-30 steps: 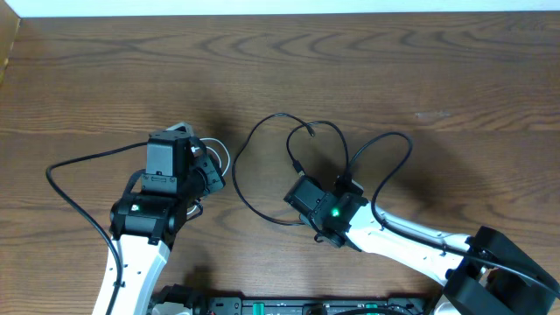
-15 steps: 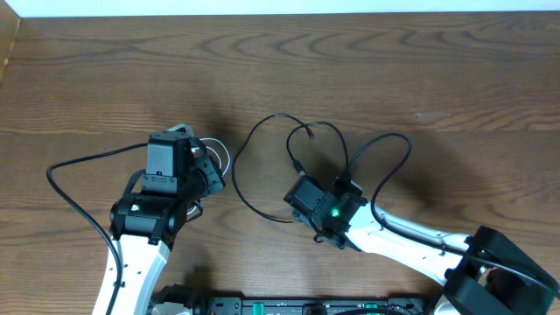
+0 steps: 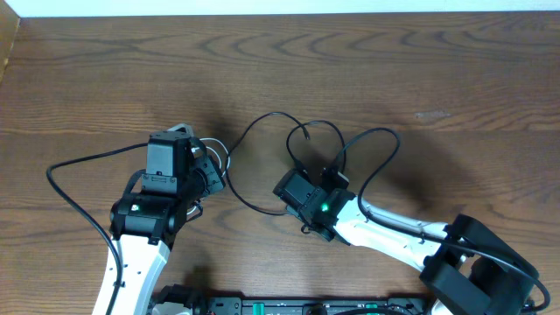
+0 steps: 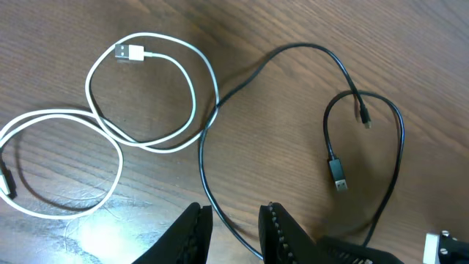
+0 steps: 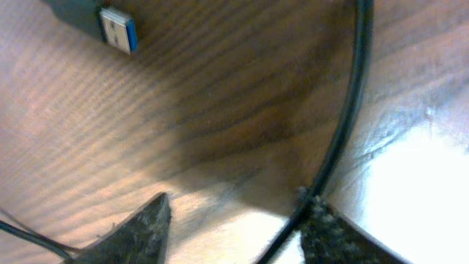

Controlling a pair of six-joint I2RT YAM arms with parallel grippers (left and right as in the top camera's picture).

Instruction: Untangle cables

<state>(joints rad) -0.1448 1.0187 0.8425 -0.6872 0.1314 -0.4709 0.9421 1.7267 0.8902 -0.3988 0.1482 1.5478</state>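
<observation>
Your right gripper (image 5: 234, 213) sits low over the surface (image 3: 394, 70), its jaws parted and empty. The black cable (image 5: 344, 125) runs lengthwise through the gap, hugging one finger and perhaps touching it; blur hides that. The left gripper (image 4: 238, 220), jaws narrow and empty, hovers above another stretch, with the white cable (image 4: 146, 95) lying off to one side.
</observation>
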